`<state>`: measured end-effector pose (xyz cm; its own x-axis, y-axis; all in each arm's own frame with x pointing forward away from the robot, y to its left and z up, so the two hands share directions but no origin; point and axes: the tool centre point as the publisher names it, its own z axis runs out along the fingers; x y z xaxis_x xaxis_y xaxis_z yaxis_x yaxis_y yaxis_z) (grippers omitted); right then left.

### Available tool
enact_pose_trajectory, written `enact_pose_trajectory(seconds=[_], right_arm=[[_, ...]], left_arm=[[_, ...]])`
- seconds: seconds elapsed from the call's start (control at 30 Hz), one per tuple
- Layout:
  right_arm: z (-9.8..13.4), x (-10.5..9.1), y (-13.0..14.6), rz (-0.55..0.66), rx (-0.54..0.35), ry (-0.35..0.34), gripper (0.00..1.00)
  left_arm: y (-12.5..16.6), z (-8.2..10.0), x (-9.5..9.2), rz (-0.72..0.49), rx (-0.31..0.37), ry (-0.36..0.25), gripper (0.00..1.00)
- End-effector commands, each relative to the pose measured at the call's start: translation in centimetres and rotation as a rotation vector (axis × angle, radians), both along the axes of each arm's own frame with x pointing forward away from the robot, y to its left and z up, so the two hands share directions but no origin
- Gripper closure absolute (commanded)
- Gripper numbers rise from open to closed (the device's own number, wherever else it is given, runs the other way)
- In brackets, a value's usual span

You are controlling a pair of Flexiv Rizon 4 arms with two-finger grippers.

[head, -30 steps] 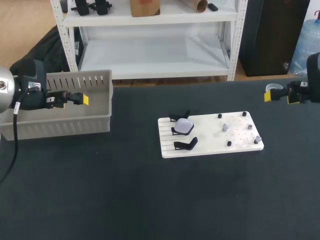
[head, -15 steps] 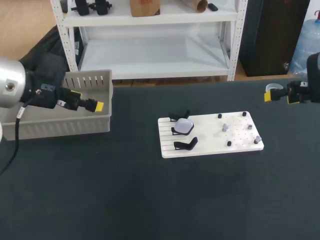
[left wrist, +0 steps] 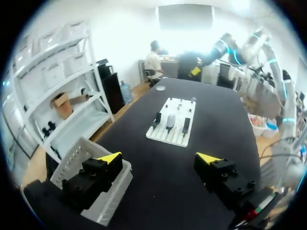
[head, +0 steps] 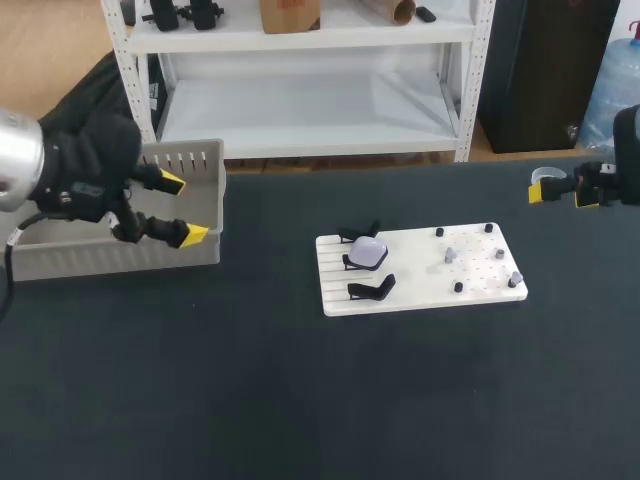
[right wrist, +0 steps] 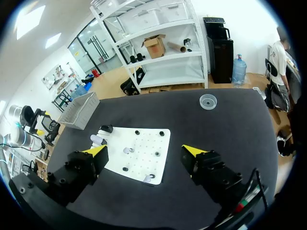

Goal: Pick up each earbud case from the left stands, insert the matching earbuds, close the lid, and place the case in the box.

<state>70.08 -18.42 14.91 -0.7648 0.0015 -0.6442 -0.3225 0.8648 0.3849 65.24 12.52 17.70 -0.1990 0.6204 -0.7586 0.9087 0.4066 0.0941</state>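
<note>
The earbud case [head: 368,252] is a pale, rounded thing on the middle of three stands at the left end of a white board [head: 420,272] near the middle of the table [head: 300,400]. Whether its lid is open cannot be told. A bare black stand [head: 360,236] sits just behind it and another [head: 371,289] just in front. On the board's right half small black pegs stand among two pale earbuds [head: 450,255], one near the middle and one near the right edge.

The grey box [head: 120,255] is well to the left of the board. The left gripper [head: 184,208] hangs at the box's front right corner with its fingers spread wide. In the left wrist view one finger is above the box [left wrist: 91,191] and the other above the table, with the board [left wrist: 165,136] and case [left wrist: 171,120] well ahead.

The right gripper [head: 562,195] is at the table's far right edge, well apart from the board, its fingers also spread and holding nothing. A small clear cup [right wrist: 207,101] sits on the table beyond it.
</note>
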Motion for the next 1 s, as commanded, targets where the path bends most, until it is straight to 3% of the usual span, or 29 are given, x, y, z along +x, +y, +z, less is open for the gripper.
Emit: enact_pose_trajectory(seconds=[0.03,0.17,0.3,0.5,0.7,0.77,0.9,1.0], right_arm=[[0.0,0.0,0.0,0.000,-0.001,0.001,0.00],[0.0,0.0,0.0,0.000,-0.001,0.001,0.00],[0.0,0.0,0.0,0.000,-0.001,0.001,0.00],[0.0,0.0,0.0,0.000,-0.001,0.001,0.00],[0.0,0.0,0.0,0.000,-0.001,0.001,0.00],[0.0,0.0,0.0,0.000,-0.001,0.001,0.00],[0.0,0.0,0.0,0.000,-0.001,0.001,0.00],[0.0,0.0,0.0,0.000,-0.001,0.001,0.00]], left_arm=[[0.7,0.0,0.2,-0.508,0.052,-0.166,0.00],[0.7,0.0,0.2,-0.508,0.052,-0.166,0.00],[-0.5,-1.1,0.1,-0.433,-0.015,-0.134,0.00],[-4.2,-2.9,0.5,-0.321,-0.106,-0.111,0.00],[-8.7,-4.7,1.4,-0.218,-0.119,-0.092,0.00],[-10.2,-5.7,1.8,-0.204,-0.164,-0.077,0.00],[-13.0,-7.3,2.4,-0.203,-0.182,-0.037,0.00],[-13.0,-7.3,2.4,-0.203,-0.182,-0.037,0.00]])
